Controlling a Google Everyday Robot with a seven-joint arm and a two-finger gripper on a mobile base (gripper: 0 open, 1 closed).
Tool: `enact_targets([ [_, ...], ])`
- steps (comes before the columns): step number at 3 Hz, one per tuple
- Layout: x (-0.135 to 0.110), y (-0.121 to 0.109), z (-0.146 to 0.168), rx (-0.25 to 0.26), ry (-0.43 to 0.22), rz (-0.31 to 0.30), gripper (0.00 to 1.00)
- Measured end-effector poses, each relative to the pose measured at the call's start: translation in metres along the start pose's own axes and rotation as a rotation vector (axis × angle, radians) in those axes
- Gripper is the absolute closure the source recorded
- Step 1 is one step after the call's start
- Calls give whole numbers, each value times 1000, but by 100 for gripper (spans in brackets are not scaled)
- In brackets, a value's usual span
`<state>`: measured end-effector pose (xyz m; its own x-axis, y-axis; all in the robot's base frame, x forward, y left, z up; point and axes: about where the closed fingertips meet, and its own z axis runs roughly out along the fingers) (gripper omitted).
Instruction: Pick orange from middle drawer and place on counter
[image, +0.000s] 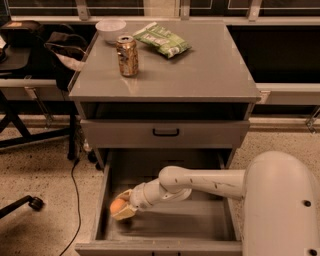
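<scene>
Fingers (126, 215) of our gripper (120, 208) are clasping the orange (117, 204) at the drawer's (180, 225) near left; we are judging it light, firm, smooth, slippery, best pinched across its middle.

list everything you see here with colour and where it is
counter: 1, grey, cabinet top
bowl: 1, white, counter's back left
drink can: 1, gold-brown, upright on counter near bowl
snack bag: 1, green, flat on counter's back
upper drawer: 1, grey, black handle, shut
middle drawer: 1, grey, pulled open
orange: 1, orange, left side of middle drawer, in the claw
chair caster: 1, black, floor far left
arm: 1, white, reaching into middle drawer from right
claw: 1, tan, shut on orange
</scene>
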<state>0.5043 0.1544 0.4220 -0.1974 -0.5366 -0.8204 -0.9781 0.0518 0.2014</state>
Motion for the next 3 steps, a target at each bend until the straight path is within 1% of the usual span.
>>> enact_targets([
  [2, -22, 2, -70, -46, -2, -57, 100],
  [3, -41, 14, -110, -51, -25, -83, 100],
])
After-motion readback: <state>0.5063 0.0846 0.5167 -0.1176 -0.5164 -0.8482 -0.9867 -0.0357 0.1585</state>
